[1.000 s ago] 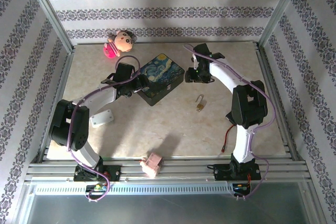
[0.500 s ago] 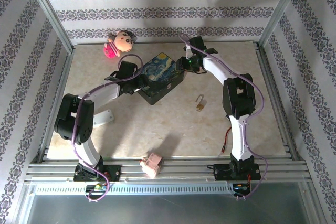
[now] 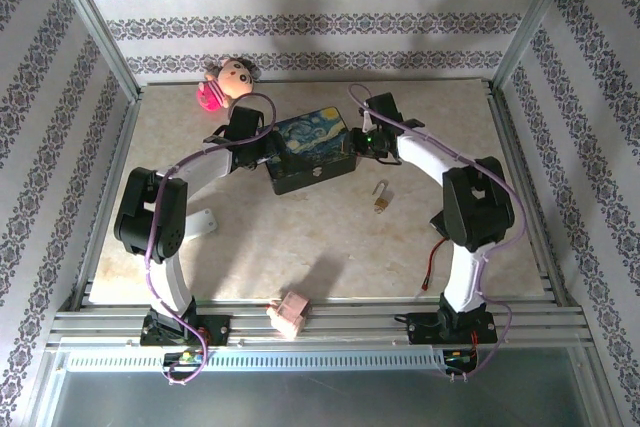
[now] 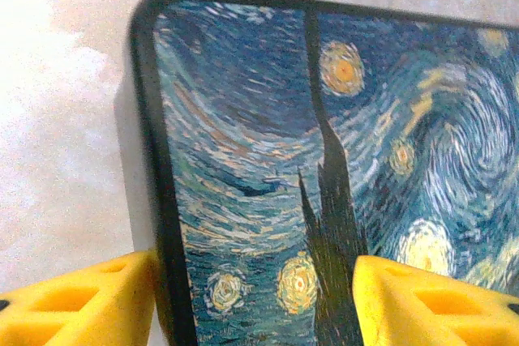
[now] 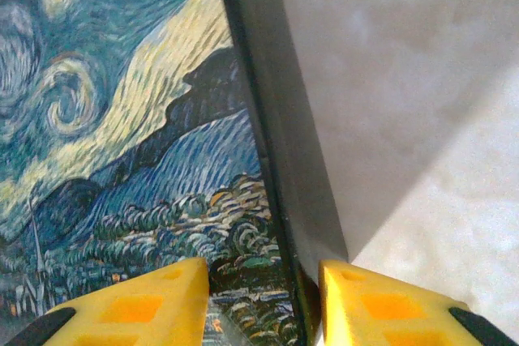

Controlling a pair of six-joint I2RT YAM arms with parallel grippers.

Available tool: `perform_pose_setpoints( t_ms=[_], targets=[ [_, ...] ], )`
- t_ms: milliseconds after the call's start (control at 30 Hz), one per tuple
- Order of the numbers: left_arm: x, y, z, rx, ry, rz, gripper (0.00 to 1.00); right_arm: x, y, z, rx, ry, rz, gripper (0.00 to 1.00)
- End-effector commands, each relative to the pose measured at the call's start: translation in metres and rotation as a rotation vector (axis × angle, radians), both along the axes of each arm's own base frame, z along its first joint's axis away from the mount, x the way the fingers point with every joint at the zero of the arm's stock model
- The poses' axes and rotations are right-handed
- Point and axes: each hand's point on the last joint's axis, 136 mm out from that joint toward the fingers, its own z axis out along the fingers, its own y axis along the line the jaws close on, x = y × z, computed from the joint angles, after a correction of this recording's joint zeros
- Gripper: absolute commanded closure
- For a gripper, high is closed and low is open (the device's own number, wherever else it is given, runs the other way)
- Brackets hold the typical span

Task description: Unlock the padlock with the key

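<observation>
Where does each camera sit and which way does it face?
Top external: above and behind the bases, looking down on the table; both arms, left tool and right tool at the ends of the box.
Left wrist: looks down on a box corner; its yellow fingers show.
Right wrist: looks down along a box edge; its yellow fingers show.
Shared: the starry box.

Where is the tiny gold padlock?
In the top view, the padlock lies on the table, right of centre, a little nearer the front than the box.

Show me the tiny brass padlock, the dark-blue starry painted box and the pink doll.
tiny brass padlock [image 3: 381, 204]: top view, body.
dark-blue starry painted box [image 3: 312, 139]: top view, lid.
pink doll [image 3: 238, 75]: top view, face.
</observation>
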Motion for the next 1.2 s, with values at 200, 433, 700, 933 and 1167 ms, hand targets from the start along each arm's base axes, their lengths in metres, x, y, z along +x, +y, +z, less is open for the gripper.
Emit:
perform_pose_setpoints(
  t_ms=[200,433,700,933,1167],
  targets=[
    [0.018,-0.014,0.022,-0.044,-0.091,-0.054,0.34,-0.035,0.015,0.001,0.062,0.004,-0.027,0.55],
    [0.023,-0.003,0.022,-0.054,-0.095,-0.041,0.27,-0.046,-0.002,0.009,0.037,-0.021,-0.072,0.47],
    [0.012,0.052,0.056,-0.006,-0.171,0.044,0.07,-0.067,-0.056,0.029,-0.04,-0.101,-0.171,0.33],
    [-0.045,0.123,0.067,0.284,-0.26,0.149,0.01,-0.105,-0.124,0.045,-0.22,-0.261,-0.307,0.14],
    [-0.103,0.182,0.079,0.569,-0.414,0.295,0.01,-0.126,-0.179,0.067,-0.386,-0.463,-0.4,0.02]
  ],
)
